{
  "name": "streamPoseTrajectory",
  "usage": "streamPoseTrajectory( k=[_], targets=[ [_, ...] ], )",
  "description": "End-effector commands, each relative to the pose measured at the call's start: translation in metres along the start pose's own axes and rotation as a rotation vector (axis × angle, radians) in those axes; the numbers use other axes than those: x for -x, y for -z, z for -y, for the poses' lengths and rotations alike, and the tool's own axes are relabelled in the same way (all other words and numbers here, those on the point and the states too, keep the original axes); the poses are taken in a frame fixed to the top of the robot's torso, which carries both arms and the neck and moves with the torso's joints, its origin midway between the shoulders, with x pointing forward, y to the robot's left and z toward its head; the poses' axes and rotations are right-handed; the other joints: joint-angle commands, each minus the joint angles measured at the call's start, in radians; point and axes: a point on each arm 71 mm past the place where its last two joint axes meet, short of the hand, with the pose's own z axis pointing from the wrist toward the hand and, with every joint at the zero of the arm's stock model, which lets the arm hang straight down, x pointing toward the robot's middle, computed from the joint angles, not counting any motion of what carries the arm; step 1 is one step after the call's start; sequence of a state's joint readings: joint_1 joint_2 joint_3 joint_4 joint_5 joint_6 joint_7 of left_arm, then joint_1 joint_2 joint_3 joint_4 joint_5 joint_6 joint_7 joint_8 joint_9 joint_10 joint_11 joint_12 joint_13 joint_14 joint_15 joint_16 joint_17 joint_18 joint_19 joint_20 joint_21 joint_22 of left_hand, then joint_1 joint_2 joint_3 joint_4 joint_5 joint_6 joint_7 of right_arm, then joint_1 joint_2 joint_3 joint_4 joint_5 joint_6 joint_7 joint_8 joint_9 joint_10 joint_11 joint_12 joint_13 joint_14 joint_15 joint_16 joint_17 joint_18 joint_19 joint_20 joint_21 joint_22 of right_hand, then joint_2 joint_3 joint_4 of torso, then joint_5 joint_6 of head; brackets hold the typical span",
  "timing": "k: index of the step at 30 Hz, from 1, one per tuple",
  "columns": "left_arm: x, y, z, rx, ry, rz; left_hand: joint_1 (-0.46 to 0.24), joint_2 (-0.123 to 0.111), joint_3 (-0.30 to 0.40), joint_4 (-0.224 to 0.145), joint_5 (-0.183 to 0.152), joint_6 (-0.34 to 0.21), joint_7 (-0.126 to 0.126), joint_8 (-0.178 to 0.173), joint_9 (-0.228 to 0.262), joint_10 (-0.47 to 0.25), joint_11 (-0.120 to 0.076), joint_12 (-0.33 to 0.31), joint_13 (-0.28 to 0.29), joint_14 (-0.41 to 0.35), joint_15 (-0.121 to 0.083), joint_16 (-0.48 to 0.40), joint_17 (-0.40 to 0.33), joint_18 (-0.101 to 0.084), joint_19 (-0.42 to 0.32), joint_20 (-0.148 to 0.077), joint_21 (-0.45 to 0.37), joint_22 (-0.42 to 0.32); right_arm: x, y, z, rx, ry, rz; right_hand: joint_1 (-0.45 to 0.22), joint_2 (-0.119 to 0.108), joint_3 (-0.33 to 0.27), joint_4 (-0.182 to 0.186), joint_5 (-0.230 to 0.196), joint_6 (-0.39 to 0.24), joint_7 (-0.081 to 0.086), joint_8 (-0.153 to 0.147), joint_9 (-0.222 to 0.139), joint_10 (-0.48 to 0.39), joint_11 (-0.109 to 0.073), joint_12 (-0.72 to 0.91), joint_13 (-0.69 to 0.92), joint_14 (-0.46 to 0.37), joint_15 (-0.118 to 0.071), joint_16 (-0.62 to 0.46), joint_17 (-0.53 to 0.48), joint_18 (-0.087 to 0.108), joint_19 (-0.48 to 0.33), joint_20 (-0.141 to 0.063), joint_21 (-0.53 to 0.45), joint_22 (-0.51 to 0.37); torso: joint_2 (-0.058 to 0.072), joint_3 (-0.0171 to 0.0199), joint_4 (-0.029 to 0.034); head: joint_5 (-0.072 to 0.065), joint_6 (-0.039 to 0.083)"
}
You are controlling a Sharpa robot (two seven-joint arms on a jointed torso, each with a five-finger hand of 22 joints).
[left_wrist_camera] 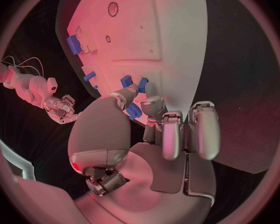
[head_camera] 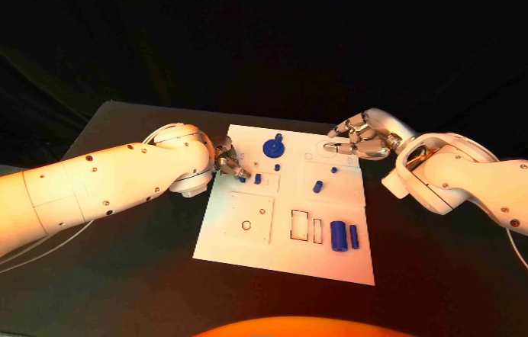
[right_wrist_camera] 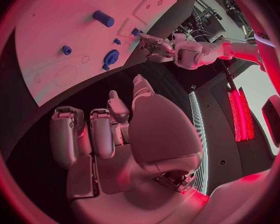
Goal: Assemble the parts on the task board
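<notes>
Task board point(head_camera: 288, 223) unlabelled; left hand point(head_camera: 229, 162) fingers point(left_wrist_camera: 153, 103) at blue part point(left_wrist_camera: 142, 84)

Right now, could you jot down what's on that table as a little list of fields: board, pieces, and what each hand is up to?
board: white task board on black table
pieces: blue round part; two blue cylinders near front edge; smaller blue parts mid-board
left hand: at board's left edge, fingertips just above a small blue part
right hand: hovering at far right corner, holding nothing

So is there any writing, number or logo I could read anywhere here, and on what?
Only part of a word, in dark letters on the robot's body. The white board bears only outlined shapes and blue pieces, no letters. The arms and the left hand and right hand show only dark dots, no brand.
</notes>
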State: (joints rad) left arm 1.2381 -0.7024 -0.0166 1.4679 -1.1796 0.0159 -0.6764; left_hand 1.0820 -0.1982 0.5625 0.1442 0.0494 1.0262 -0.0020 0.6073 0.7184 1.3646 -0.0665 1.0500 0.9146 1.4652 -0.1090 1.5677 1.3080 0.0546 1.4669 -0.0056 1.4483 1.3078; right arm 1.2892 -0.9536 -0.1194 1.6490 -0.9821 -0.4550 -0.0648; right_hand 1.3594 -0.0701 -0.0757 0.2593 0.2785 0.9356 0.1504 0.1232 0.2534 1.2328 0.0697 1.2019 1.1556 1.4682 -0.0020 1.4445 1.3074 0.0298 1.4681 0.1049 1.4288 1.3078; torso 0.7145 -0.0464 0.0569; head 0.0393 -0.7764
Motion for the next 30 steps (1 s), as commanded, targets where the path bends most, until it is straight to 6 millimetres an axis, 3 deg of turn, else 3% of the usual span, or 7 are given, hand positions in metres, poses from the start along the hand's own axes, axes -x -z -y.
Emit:
streamPoseTrajectory(
  k=[1, 8, 20, 25, 30],
  targets=[
    [-0.0025, -0.0006, 0.0002, 0.014, -0.011, -0.020, -0.015, 0.001, -0.032, 0.017, 0.002, 0.003, 0.001, 0.000, 0.003, -0.002, 0.001, 0.004, 0.000, 0.106, -0.007, 0.003, 0.263, -0.008, 0.018, -0.006, 0.002, 0.053, -0.0016, 0.0003, -0.0018, 0.018, 0.006, -0.010, -0.001, 0.012, -0.006, 0.001, 0.007, 0.004, -0.002, 0.007, 0.001, 0.000, -0.004, 0.001, -0.001, 0.055, -0.007, -0.006, 0.061, 0.009, 0.011, -0.005, -0.003, 0.168, 0.000, -0.0003, -0.0002, 0.000, 0.000],
    [-0.0016, -0.0019, -0.0021, 0.028, -0.011, -0.017, 0.002, 0.013, -0.123, 0.055, 0.002, 0.004, 0.000, -0.002, 0.009, -0.003, -0.001, 0.007, 0.000, 0.106, -0.009, 0.003, 0.263, -0.008, 0.018, -0.006, 0.001, 0.053, -0.0020, 0.0007, -0.0027, 0.024, 0.005, -0.010, -0.002, 0.013, -0.007, 0.002, 0.007, 0.004, -0.002, 0.007, 0.001, 0.000, -0.004, 0.002, 0.000, 0.053, -0.007, -0.012, 0.053, 0.010, 0.007, -0.005, -0.009, 0.165, 0.000, -0.0003, 0.0003, -0.002, 0.001],
    [0.0000, -0.0030, -0.0058, 0.040, -0.007, -0.012, 0.018, 0.022, -0.204, 0.097, 0.002, 0.007, 0.000, -0.003, 0.014, -0.006, 0.000, 0.007, -0.005, 0.106, -0.009, 0.003, 0.263, -0.007, 0.018, -0.006, -0.001, 0.052, -0.0017, 0.0009, -0.0023, 0.023, 0.005, -0.009, -0.002, 0.013, -0.008, 0.002, 0.007, 0.004, -0.002, 0.007, 0.002, -0.002, -0.004, -0.001, -0.003, 0.051, -0.007, -0.018, 0.043, 0.012, 0.003, -0.005, -0.016, 0.160, 0.000, -0.0007, -0.0001, -0.003, 0.002],
    [0.0004, -0.0027, -0.0049, 0.029, 0.012, -0.007, 0.002, 0.018, -0.281, 0.136, 0.002, 0.010, 0.001, -0.002, 0.017, -0.005, 0.001, 0.009, -0.005, 0.106, -0.008, 0.003, 0.263, -0.007, 0.018, -0.005, -0.002, 0.052, -0.0016, 0.0008, -0.0021, 0.022, 0.005, -0.008, -0.004, 0.012, -0.009, 0.003, 0.007, 0.004, -0.002, 0.007, 0.002, -0.002, -0.004, -0.001, -0.003, 0.049, -0.007, -0.021, 0.040, 0.013, 0.000, -0.005, -0.020, 0.157, 0.000, -0.0010, 0.0003, -0.003, 0.003],
    [0.0012, -0.0022, -0.0029, 0.011, 0.049, 0.007, -0.036, 0.054, -0.400, 0.147, 0.001, 0.009, 0.000, -0.003, 0.021, -0.005, 0.000, 0.015, -0.003, 0.106, -0.009, 0.003, 0.263, -0.007, 0.018, -0.005, -0.003, 0.051, -0.0017, 0.0006, -0.0019, 0.022, 0.005, -0.007, -0.004, 0.012, -0.010, 0.003, 0.007, 0.004, -0.002, 0.007, 0.002, -0.002, -0.004, -0.001, -0.003, 0.049, -0.007, -0.021, 0.039, 0.013, 0.000, -0.006, -0.021, 0.157, 0.000, -0.0005, -0.0001, -0.004, 0.004]
  ],
)
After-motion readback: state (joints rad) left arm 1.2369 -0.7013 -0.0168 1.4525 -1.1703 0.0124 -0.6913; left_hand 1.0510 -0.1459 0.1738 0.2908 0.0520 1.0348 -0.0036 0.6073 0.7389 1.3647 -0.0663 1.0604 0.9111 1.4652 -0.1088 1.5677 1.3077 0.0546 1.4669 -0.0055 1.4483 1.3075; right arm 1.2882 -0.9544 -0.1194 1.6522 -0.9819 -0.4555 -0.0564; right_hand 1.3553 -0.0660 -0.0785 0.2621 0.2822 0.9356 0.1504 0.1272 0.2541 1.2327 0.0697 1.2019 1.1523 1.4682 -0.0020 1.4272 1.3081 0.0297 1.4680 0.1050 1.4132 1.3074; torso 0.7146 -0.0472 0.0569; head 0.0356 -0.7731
